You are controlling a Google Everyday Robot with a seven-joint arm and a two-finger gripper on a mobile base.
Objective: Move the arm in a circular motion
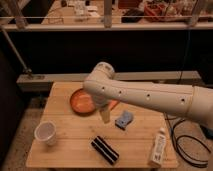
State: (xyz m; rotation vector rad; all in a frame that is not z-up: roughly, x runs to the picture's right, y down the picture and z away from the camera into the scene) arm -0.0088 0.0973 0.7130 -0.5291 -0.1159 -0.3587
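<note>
- Table [65, 156] nearest us is carrying a black block [105, 150], white bottle [159, 146] and cup [46, 133].
- We are seeing the gripper [104, 115] hanging at the orange plate's [80, 102] near edge; we cannot tell its state.
- Behind, the arm [145, 95] is spanning the table from the right.

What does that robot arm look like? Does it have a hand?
The arm is thick, smooth white tubing with rounded joints and small dark dots along its side. It ends in a small yellowish gripper, over the wooden table beside the orange plate.
</note>
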